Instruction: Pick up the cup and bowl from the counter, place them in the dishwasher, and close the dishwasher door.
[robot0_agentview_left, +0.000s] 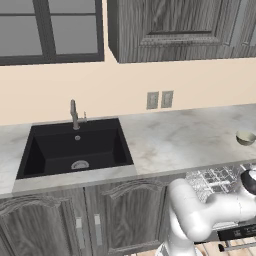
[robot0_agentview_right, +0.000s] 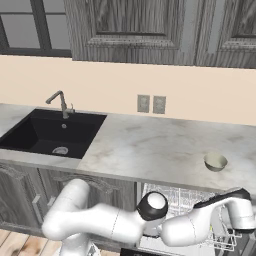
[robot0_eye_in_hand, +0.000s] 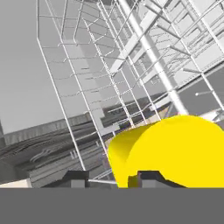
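Here, with the cup (robot0_eye_in_hand: 175, 151) down in the dishwasher (robot0_eye_in_hand: 131, 65) rack, we cannot tell whether our fingers (robot0_eye_in_hand: 151, 178) have released it, so we should lift out straight, sparing the wires.

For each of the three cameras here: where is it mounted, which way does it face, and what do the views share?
Left base view: behind the arm's left, facing the counter, sink and bowl; arm at lower right.
Right base view: behind its right, same counter, sink, bowl; arm reaches into the dishwasher.
Hand view: on the hand, facing the wire rack and cup; claw at bottom.
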